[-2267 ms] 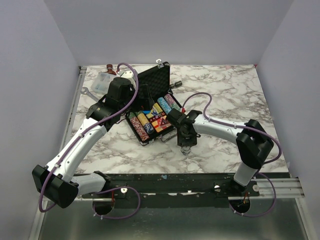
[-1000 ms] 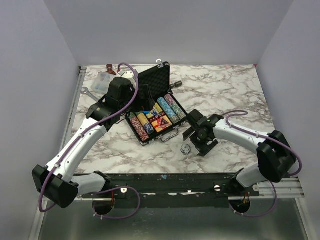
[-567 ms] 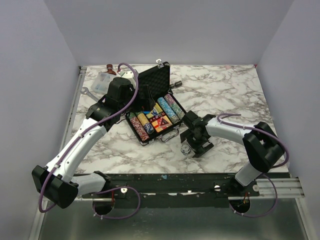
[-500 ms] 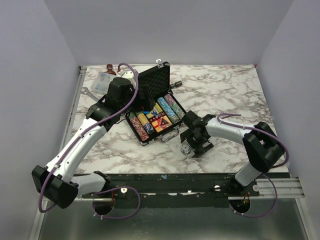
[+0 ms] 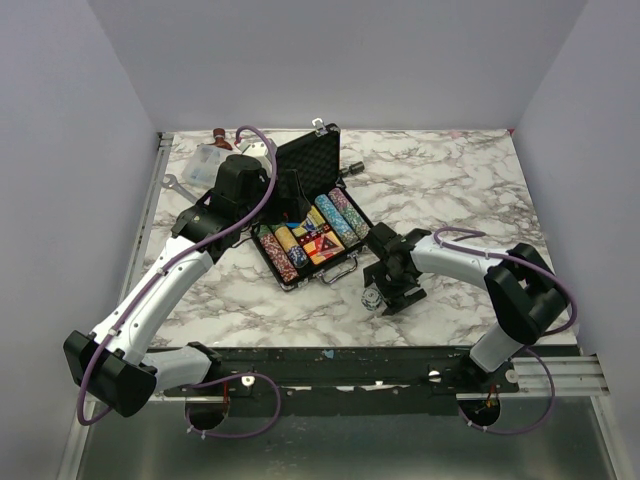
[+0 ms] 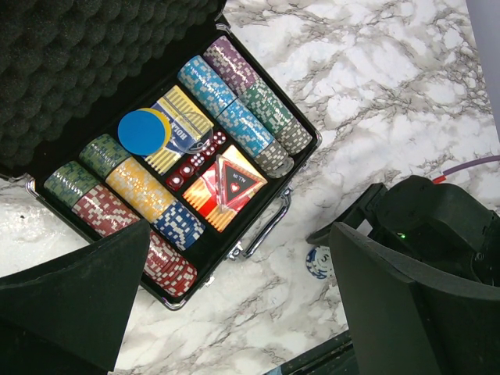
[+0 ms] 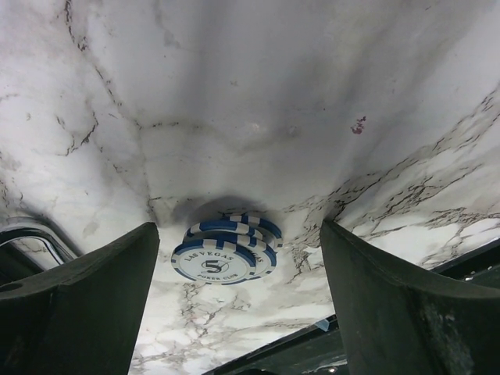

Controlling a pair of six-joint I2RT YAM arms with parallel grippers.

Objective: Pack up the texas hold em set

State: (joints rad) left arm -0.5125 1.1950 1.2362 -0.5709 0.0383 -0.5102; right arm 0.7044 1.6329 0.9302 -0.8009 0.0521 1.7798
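Close to the near edge of the marble table [image 5: 450, 180], a little right of its middle, a small stack of loose blue-and-white chips [image 7: 225, 248] is seen lying flat on the surface. The right gripper [image 5: 378, 288] is held low over the stack. Its jaws are released and set wide, with one finger on each side of the chips and bare marble showing between each finger and the stack. Nothing is grasped.

Just beyond, left of the table's middle, the black briefcase [image 5: 305, 158] is found open. Its silver handle [image 6: 264, 228] is turned toward the loose chips, and its lid is raised on the far side and lined with dark foam [image 6: 78, 62]. In the tray, chip rows [image 6: 234, 109] are laid along both sides. Between them a red-yellow card box [image 6: 226, 186], red dice [image 6: 195, 160] and a striped card box [image 6: 186, 117] are packed, the last partly covered by a blue disc [image 6: 141, 131].

The left gripper [image 6: 238, 312] is held above the open case, its jaws released and wide apart, with nothing gripped.

At the far left corner a clear plastic box [image 5: 208, 158] and a silver wrench [image 5: 172, 182] are seen.
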